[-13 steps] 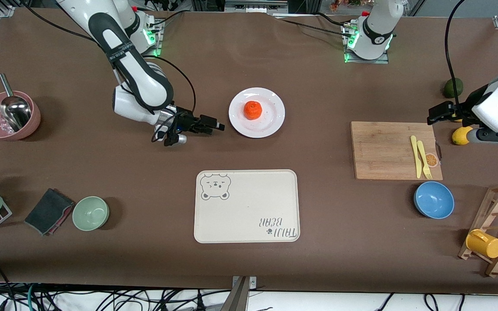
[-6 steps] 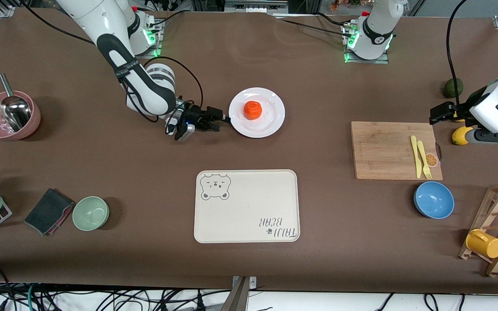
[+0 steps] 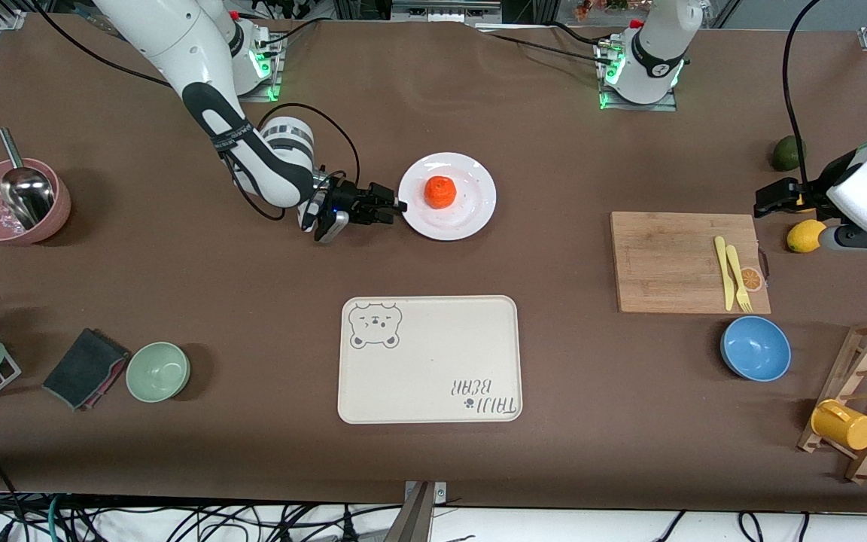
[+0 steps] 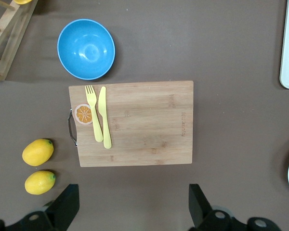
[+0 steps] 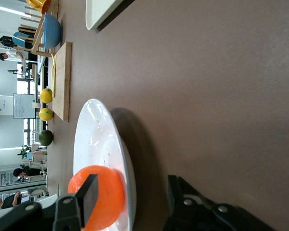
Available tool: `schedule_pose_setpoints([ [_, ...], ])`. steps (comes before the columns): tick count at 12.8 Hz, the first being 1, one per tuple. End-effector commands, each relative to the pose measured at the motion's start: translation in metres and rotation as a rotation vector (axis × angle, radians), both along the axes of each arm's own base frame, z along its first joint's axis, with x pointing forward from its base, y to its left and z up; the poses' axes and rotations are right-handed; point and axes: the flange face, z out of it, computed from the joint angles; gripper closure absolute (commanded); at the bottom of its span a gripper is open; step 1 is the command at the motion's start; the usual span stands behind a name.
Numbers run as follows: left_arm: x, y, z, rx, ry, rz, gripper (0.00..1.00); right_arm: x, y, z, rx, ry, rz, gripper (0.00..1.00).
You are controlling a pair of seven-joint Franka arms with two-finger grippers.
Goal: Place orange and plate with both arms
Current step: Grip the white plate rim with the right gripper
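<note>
Right gripper sits low at the rim of the round glossy white plate, on the plate's edge toward the right arm's end of the table, and the right wrist view shows its fingers apart, one above the rim and one below it, not yet closed. On that plate, a little toward the right arm's side of centre, rests the small reddish-orange orange. So the plate lies straight ahead of the open fingers, rim edge-on to them. That looks like a rim pinch coming. The left gripper waits, fingers spread, well away from the plate, over the table by the yellow lemon past the wooden cutting board. The right arm is clearly nearer.
</note>
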Motion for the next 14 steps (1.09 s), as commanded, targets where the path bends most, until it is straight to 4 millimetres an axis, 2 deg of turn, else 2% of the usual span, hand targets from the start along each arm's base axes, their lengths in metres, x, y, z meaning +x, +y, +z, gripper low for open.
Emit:
schedule_pose_setpoints([
  [1, -0.0004, -0.0016, 0.0036, 0.006, -0.012, -0.026, 0.00, -0.0091, 0.0169, 0.0039, -0.002, -0.022, 0.022, 0.39],
  [2, 0.0007, -0.0014, 0.0063, 0.008, -0.018, -0.027, 0.00, -0.0134, 0.0229, 0.0043, -0.003, -0.023, 0.037, 0.41],
  [3, 0.0006, -0.0014, 0.0069, 0.008, -0.018, -0.027, 0.00, -0.0159, 0.0243, 0.0030, -0.005, -0.020, 0.042, 0.61],
  [4, 0.0004, -0.0015, 0.0068, 0.006, -0.016, -0.026, 0.00, -0.0175, 0.0240, -0.0012, -0.007, -0.011, 0.042, 0.75],
  [6, 0.0008, -0.0015, 0.0095, 0.006, -0.021, -0.025, 0.00, -0.0168, 0.0207, -0.0024, -0.031, -0.029, 0.046, 0.78],
  [9, 0.0036, 0.0004, 0.0062, 0.006, -0.016, -0.025, 0.00, -0.0160, 0.0206, -0.0021, -0.034, -0.034, 0.047, 0.90],
  [12, 0.0042, 0.0004, 0.0067, 0.006, -0.018, -0.025, 0.00, -0.0119, 0.0225, -0.0001, -0.030, -0.042, 0.045, 0.93],
  [13, 0.0042, 0.0013, 0.0067, 0.006, -0.018, -0.025, 0.00, -0.0106, 0.0216, 0.0005, -0.029, -0.044, 0.044, 1.00],
  [14, 0.0046, 0.0004, 0.0058, 0.006, -0.016, -0.025, 0.00, -0.0109, 0.0213, -0.0003, -0.031, -0.043, 0.043, 1.00],
])
